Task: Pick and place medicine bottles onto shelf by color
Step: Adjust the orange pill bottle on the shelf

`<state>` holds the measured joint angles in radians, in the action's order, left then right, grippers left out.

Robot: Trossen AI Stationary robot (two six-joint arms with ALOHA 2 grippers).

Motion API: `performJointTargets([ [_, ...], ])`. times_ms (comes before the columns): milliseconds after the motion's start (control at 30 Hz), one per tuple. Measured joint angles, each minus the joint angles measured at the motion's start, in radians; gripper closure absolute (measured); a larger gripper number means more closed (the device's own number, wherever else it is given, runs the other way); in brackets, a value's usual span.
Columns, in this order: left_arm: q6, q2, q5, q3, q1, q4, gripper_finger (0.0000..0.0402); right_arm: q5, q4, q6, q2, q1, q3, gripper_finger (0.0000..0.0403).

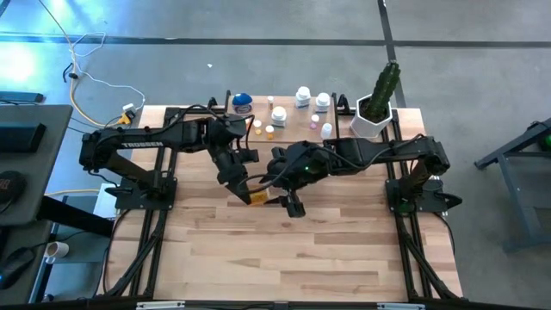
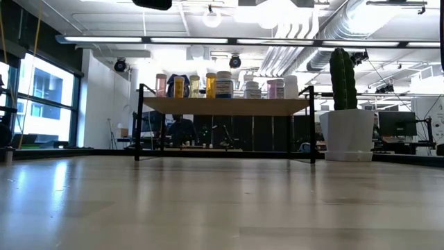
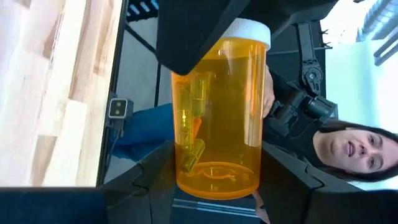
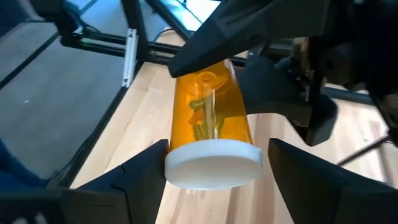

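Am seeing orange bottle (image 1: 257,198) lifted over middle of table (image 1: 327,258), lying sideways. Left gripper (image 1: 247,190) is clamping it at base end, from 10 o'clock. Right gripper (image 1: 289,205) is sitting at 2 o'clock, fingers (image 4: 134,171) standing apart on both sides of white cap, not touching it. At 12 o'clock, shelf (image 2: 225,105) is carrying row of bottles (image 2: 223,85); cactus pot (image 1: 372,120) is standing at 1 o'clock.
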<state>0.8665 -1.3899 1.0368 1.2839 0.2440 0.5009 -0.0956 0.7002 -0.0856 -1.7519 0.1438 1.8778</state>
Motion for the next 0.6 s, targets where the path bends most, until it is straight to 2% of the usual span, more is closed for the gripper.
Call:
performJointTargets([
  [267,-0.076,0.0,-0.002,0.0,0.052,-0.001,0.0223,0.044,0.0,0.043,0.067,-0.016,0.0,0.0135],
  [500,-0.159,0.0,-0.04,0.0,0.092,0.0,0.0223,0.045,-0.008,0.089,0.116,-0.051,0.0,0.0135],
  [600,-0.194,0.0,-0.064,0.0,0.105,-0.005,0.0223,0.082,-0.011,0.089,0.134,-0.067,0.0,0.0135],
])
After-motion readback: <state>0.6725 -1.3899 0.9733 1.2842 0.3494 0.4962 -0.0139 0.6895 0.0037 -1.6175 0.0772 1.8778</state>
